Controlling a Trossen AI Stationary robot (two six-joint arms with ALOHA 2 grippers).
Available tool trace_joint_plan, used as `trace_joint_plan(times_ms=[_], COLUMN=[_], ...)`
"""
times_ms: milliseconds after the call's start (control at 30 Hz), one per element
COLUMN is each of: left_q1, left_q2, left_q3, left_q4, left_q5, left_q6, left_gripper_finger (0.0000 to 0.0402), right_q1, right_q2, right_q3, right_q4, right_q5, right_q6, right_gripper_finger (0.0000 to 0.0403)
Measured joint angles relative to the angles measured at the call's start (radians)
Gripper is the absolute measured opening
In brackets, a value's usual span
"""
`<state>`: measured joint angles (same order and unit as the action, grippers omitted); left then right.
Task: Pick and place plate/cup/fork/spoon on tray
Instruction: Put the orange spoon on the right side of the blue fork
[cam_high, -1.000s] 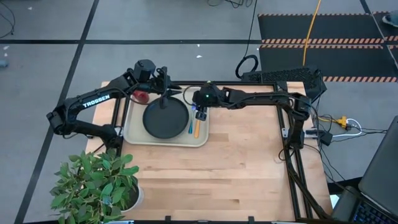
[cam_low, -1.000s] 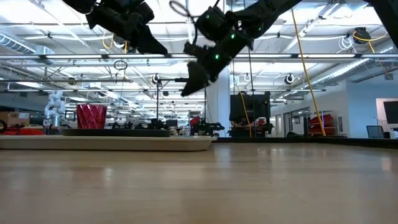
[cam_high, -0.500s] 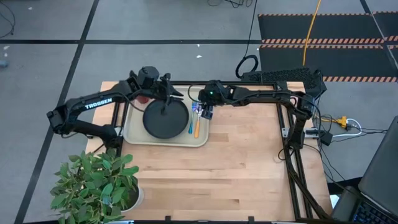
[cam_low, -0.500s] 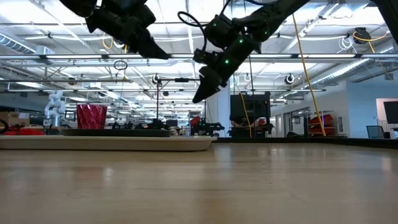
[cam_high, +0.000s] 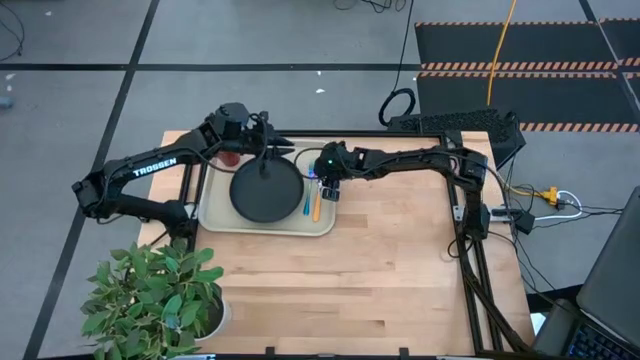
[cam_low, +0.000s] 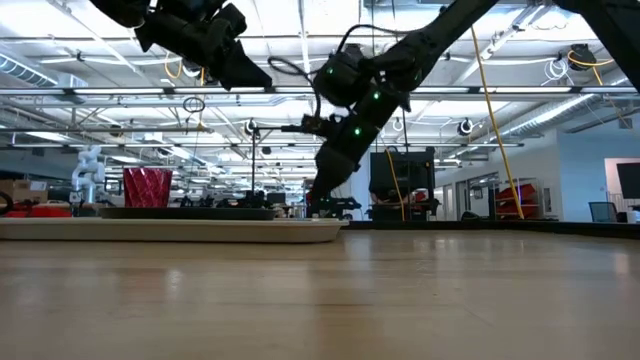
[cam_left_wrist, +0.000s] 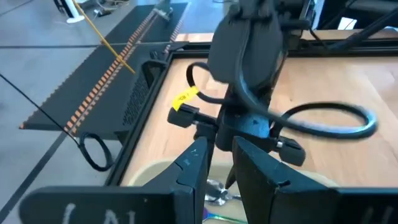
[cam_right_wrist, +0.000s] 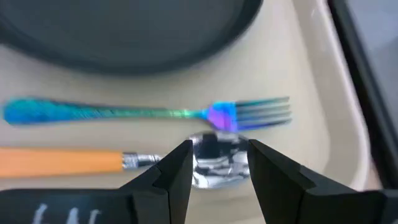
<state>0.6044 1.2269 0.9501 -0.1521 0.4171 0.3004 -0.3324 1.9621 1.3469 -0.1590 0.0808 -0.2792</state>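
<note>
- Wooden tabletop (cam_high: 380, 260) carries the tray (cam_high: 215, 215) at its far left, with a potted plant (cam_high: 155, 295) at the near left corner.
- On the tray lie the plate (cam_high: 266, 192), the fork (cam_high: 306, 200) just beside the plate's right edge, and the spoon (cam_high: 316, 204) just right of the fork; the cup (cam_high: 230, 156) stands at the tray's far left corner, upright in the low view (cam_low: 147, 187).
- The right gripper (cam_high: 328, 186) hangs low over the far ends of fork and spoon, fingers spread; in its wrist view the spoon's silver bowl (cam_right_wrist: 214, 163) shows directly between the two fingers (cam_right_wrist: 177, 167), nothing pinched.
- Fork (cam_right_wrist: 149, 112) and spoon handle (cam_right_wrist: 59, 160) lie side by side, parallel, long axes running near-to-far along the tray's right edge, the fork nearer the plate (cam_right_wrist: 124, 31).
- The left gripper (cam_high: 268, 150) hovers above the plate's far rim, near the cup, fingers (cam_left_wrist: 186, 174) slightly parted and holding nothing.
- Judgement: all four items already sit on the tray, but the right arm, the closer one to the spoon, is coming down on it, most likely to grasp it.
</note>
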Motion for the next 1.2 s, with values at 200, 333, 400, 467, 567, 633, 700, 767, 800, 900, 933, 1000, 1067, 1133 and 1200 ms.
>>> trace_joint_plan(times_ms=[200, 333, 400, 467, 567, 633, 700, 767, 800, 900, 933, 1000, 1067, 1133, 1200], left_q1=[0.006, 0.015, 0.018, 0.019, 0.021, 0.019, 0.021, 0.032, 0.04, 0.053, 0.056, 0.063, 0.065, 0.064, 0.064], left_q2=[-0.01, -0.035, -0.044, -0.05, -0.05, -0.05, -0.05, -0.055, -0.061, -0.075, -0.078, -0.089, -0.099, -0.106, -0.108], left_q3=[0.0, 0.0, 0.0, 0.0, -0.01, -0.027, -0.042, -0.053, -0.058, -0.063, -0.064, -0.065, -0.065, -0.065, -0.065], left_q4=[-0.007, 0.0, 0.003, 0.03, 0.108, 0.171, 0.225, 0.26, 0.269, 0.288, 0.286, 0.281, 0.28, 0.265, 0.252], left_q5=[0.0, -0.001, 0.002, 0.042, 0.152, 0.191, 0.195, 0.194, 0.194, 0.194, 0.194, 0.194, 0.194, 0.194, 0.193], left_q6=[0.012, 0.044, 0.056, 0.055, 0.038, 0.02, -0.011, -0.038, -0.051, -0.068, -0.071, -0.078, -0.078, -0.075, -0.072], left_gripper_finger=[0.0081, 0.0081, 0.0081, 0.0081, 0.0081, 0.0081, 0.0081, 0.0081, 0.0081, 0.0081, 0.0081, 0.0081, 0.0081, 0.0081, 0.0081], right_q1=[-0.008, -0.004, -0.004, -0.002, -0.002, -0.005, -0.012, -0.018, -0.021, -0.021, -0.022, -0.026, -0.033, -0.041, -0.046], right_q2=[0.016, 0.017, 0.011, 0.01, 0.01, 0.01, 0.01, 0.01, 0.01, 0.01, 0.01, 0.01, 0.009, 0.008, 0.009], right_q3=[0.001, 0.0, 0.0, 0.0, 0.0, 0.001, 0.007, 0.026, 0.039, 0.073, 0.08, 0.097, 0.106, 0.107, 0.107], right_q4=[0.036, 0.049, 0.054, 0.05, 0.018, 0.006, -0.019, -0.058, -0.08, -0.13, -0.147, -0.169, -0.166, -0.168, -0.172], right_q5=[-0.003, -0.004, -0.006, -0.027, -0.07, -0.095, -0.117, -0.125, -0.13, -0.129, -0.13, -0.131, -0.122, -0.108, -0.107], right_q6=[0.0, 0.015, 0.029, 0.034, 0.053, 0.068, 0.084, 0.087, 0.084, 0.072, 0.072, 0.071, 0.072, 0.074, 0.076], right_gripper_finger=[0.0144, 0.0144, 0.0144, 0.0144, 0.0144, 0.0144, 0.0144, 0.0144, 0.0144, 0.0144, 0.0144, 0.0144, 0.0144, 0.0144, 0.0144])
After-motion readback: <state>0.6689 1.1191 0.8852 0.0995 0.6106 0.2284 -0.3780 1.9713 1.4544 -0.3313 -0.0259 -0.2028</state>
